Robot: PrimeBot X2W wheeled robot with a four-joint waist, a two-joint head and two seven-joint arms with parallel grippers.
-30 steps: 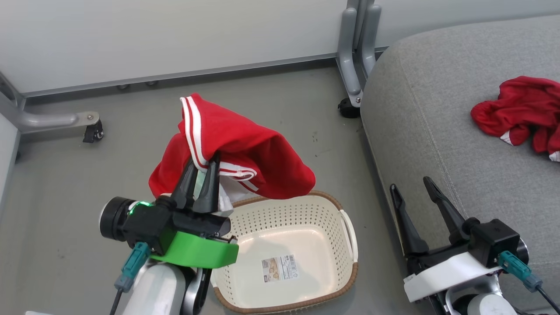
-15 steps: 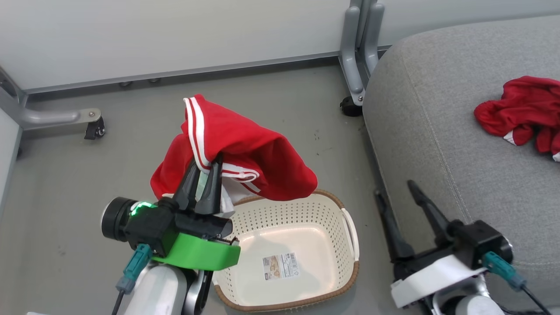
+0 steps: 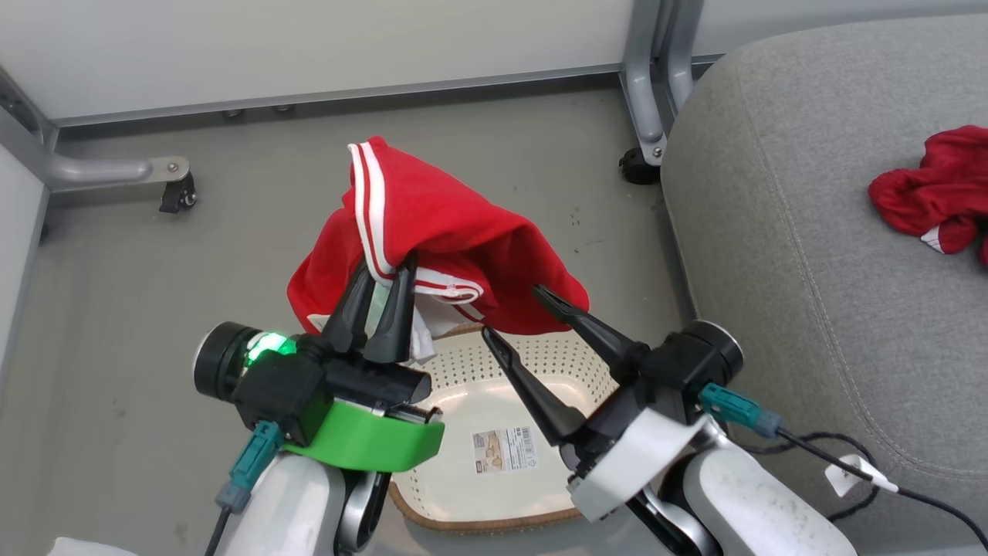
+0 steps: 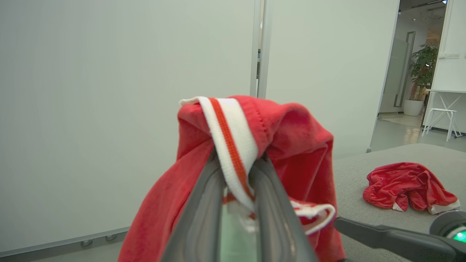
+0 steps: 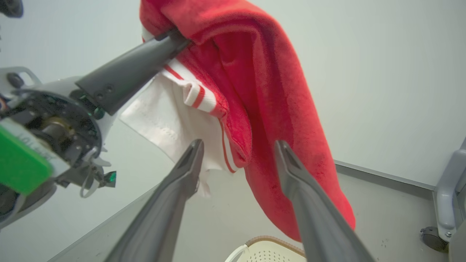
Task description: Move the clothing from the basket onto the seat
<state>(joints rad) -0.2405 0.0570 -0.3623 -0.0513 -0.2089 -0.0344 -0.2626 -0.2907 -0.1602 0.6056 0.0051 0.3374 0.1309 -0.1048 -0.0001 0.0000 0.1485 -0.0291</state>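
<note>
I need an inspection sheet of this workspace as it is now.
Surface: grey floor with small dark marks.
Job's things: basket empty, label on its bottom; one red garment held up above it; the other garment lies on the seat.
Clutter: nothing seen.
Grippers: left gripper shut on the red garment's striped band; right gripper open near the hanging cloth, not gripping.
Cables: black cable trails from the right wrist over the seat.
Surroundings: pale wall panels, grey frame legs on casters.

The grey floor (image 3: 154,255) carries the cream perforated basket (image 3: 463,432), which stands upright just beside the grey seat cushion (image 3: 810,232). Two black casters (image 3: 177,199) of a metal frame rest on the floor by the wall. One crumpled red garment (image 3: 934,201) lies on the seat cushion.
</note>
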